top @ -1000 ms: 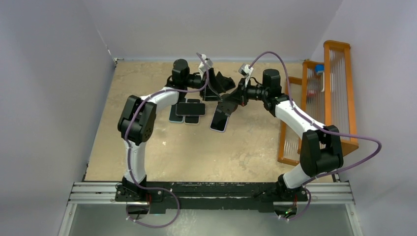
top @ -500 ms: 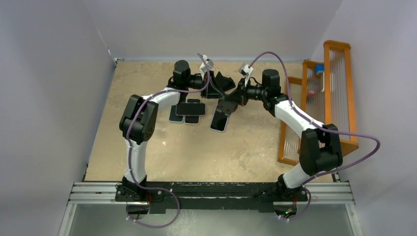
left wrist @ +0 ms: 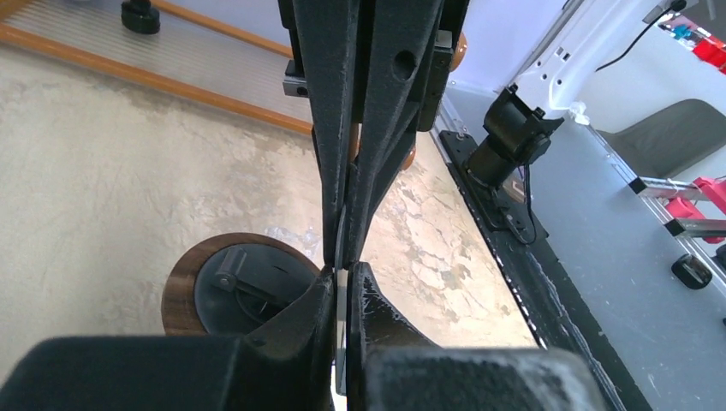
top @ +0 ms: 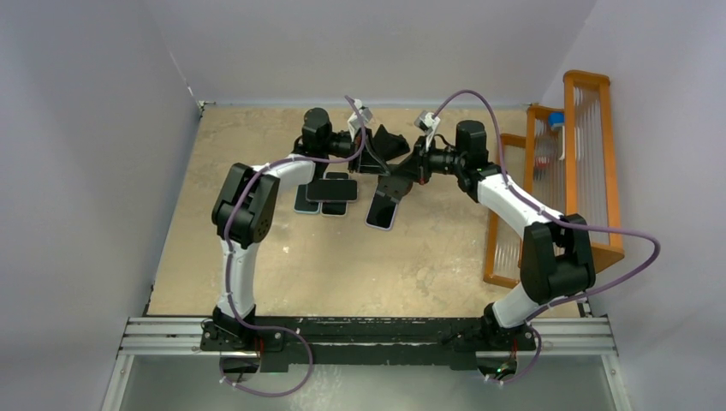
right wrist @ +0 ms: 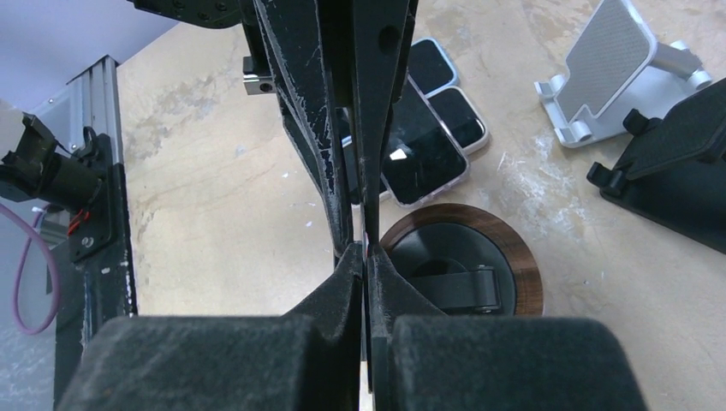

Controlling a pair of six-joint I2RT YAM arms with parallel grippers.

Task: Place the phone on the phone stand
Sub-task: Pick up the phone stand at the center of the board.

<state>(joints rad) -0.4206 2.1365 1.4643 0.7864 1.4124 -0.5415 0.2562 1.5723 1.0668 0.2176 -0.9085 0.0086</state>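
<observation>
**Nearest:** phone [top: 382, 212], flat on the counter [top: 342, 274], with more phones [top: 328, 192] to its left. We judge it stiff, light, slick and glass-faced, best taken by the long edges.

**Behind it:** right pincer [right wrist: 364, 253] and left pincer [left wrist: 342, 272], each pressed together, tip to tip. We cannot tell whether a thin edge sits between them.

**Farthest:** black phone stand [top: 389, 141].

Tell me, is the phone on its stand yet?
Not yet. Done: nothing yet, the phone still lies on the counter. In hand: nothing, left gripper and right gripper are both empty, jaws shut or nearly so, above the round wooden stand. Still to do: lifting the phone and setting it on the stand.
</observation>
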